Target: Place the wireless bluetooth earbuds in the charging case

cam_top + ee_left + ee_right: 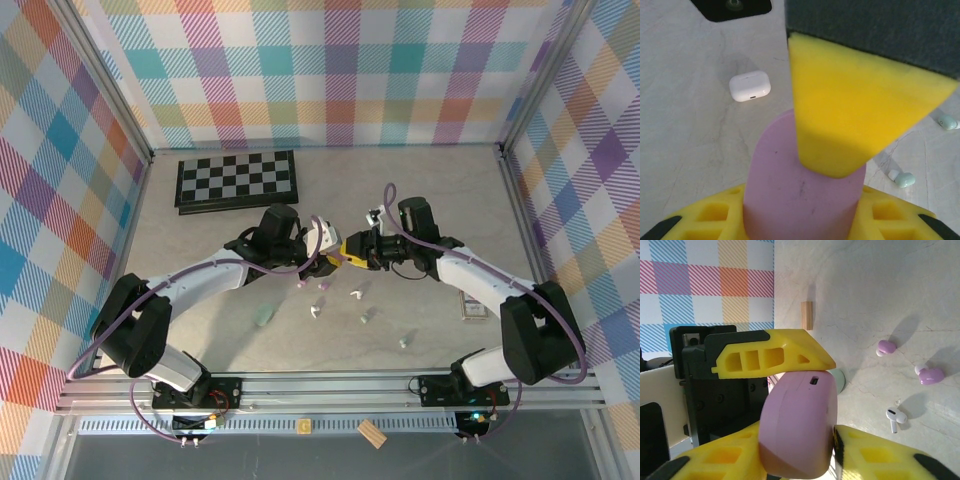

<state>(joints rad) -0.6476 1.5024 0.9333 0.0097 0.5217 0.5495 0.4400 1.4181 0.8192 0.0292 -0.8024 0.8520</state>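
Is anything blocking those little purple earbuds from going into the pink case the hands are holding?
Yes, apparently: the smooth pink pebble-shaped case looks shut, clamped between the left hand and right hand, so its lid bars the way. The two small purple plastic earbuds lie loose on the table.

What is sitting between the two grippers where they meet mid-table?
A purple charging case. The right wrist view shows it between the fingers of the right gripper, with one finger of the left gripper against its upper end.
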